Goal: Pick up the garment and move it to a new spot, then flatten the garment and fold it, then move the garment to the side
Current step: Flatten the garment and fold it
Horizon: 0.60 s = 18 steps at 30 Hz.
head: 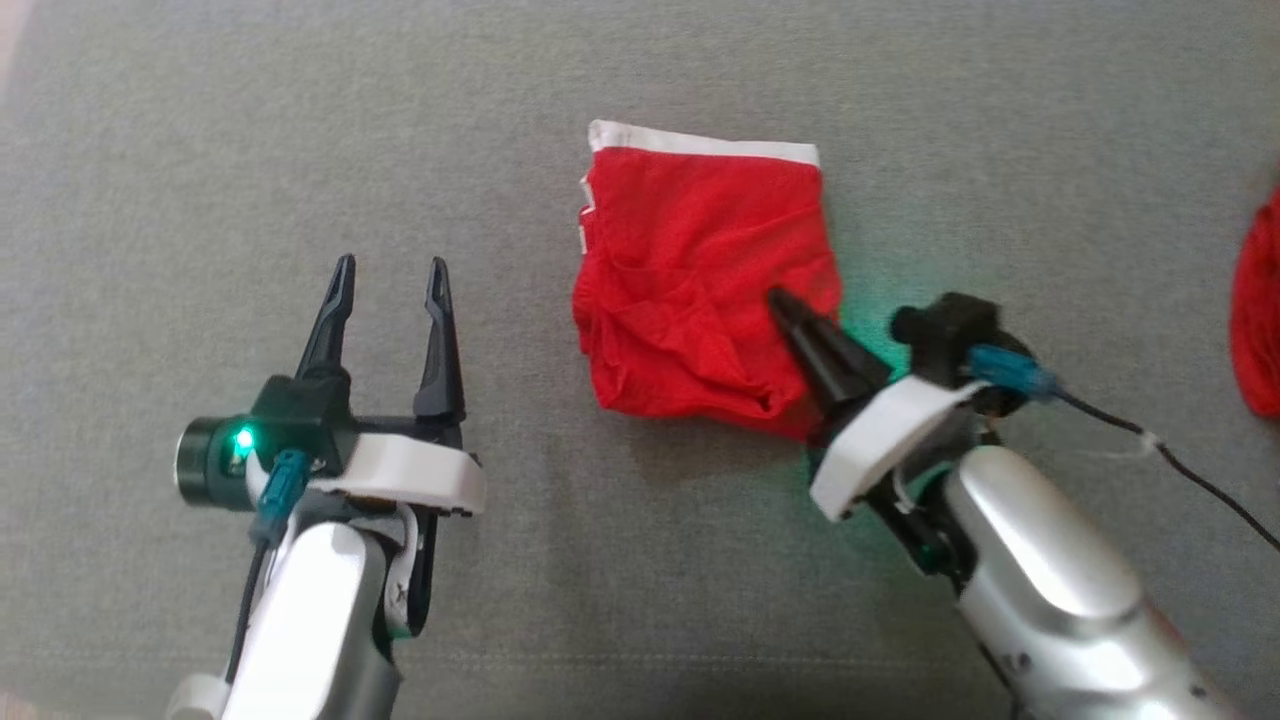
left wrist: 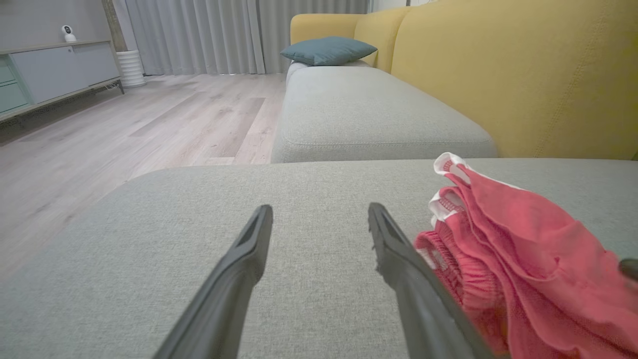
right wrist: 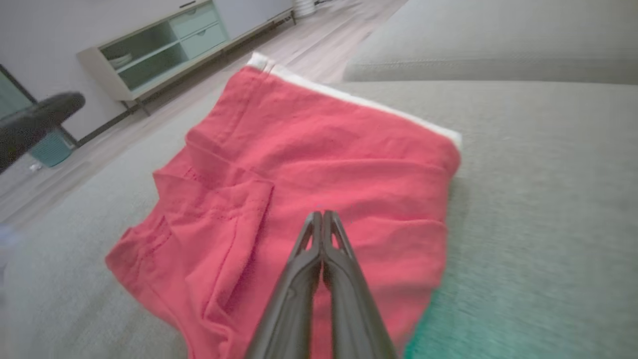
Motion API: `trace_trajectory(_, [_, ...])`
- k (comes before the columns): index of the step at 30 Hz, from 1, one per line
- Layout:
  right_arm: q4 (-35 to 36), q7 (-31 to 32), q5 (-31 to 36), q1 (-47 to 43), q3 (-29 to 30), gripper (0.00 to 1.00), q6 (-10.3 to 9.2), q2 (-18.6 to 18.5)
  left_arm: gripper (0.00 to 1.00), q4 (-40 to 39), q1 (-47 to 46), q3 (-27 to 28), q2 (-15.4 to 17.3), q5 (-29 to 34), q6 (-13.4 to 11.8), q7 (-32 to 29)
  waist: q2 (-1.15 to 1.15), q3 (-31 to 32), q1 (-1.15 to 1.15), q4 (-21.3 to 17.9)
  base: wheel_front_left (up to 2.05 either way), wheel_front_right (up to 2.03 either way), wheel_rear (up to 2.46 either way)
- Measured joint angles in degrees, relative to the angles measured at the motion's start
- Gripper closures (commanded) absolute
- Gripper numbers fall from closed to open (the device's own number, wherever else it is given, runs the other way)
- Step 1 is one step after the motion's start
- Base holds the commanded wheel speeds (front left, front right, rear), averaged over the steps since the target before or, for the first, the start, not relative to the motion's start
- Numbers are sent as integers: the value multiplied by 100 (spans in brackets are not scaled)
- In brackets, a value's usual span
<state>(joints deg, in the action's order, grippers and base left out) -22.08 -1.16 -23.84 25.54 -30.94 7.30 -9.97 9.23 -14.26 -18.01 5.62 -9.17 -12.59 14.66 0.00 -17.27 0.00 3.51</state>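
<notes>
The garment (head: 700, 290) lies folded into a rough square on the grey sofa cushion (head: 200, 150), well in from the cushion's floor-side edge. Its white band faces away from the robot and its near edge is rumpled.

The right end effector (head: 781, 297) is closed, fingers pressed together, with its tips over the garment's near right corner. It seems to pinch no cloth, though I cannot tell whether the tips touch the top layer. The left end effector (head: 390, 265) is open and holds nothing, on the cushion just beside the garment's left edge.

The main risk is that a sideways push with closed fingers would drag only the top layer, so the fold slides open or bunches. The soft cushion gives little to press against. The loose pocket flap could also catch a fingertip. Another red thing (head: 1262, 310) lies toward the cushion's right side, so moving the garment that way could tangle the two.
</notes>
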Motion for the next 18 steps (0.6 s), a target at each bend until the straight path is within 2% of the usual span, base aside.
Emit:
trace_trajectory(4, [-634,-2,-297,367,-517,100,0,41,0,-1,-34,-34,-33,0,2,0,0,-55,0,125,0,0,0])
trace_trajectory(8, [-954,-98,-627,643,-956,100,0,65,0,-5,-40,-37,-52,0,2,0,0,-87,0,192,0,0,0])
trace_trajectory(18, [-931,-341,-1239,1049,-2265,100,0,68,0,-41,-41,-24,-74,1,1,0,0,-79,0,151,0,0,0])
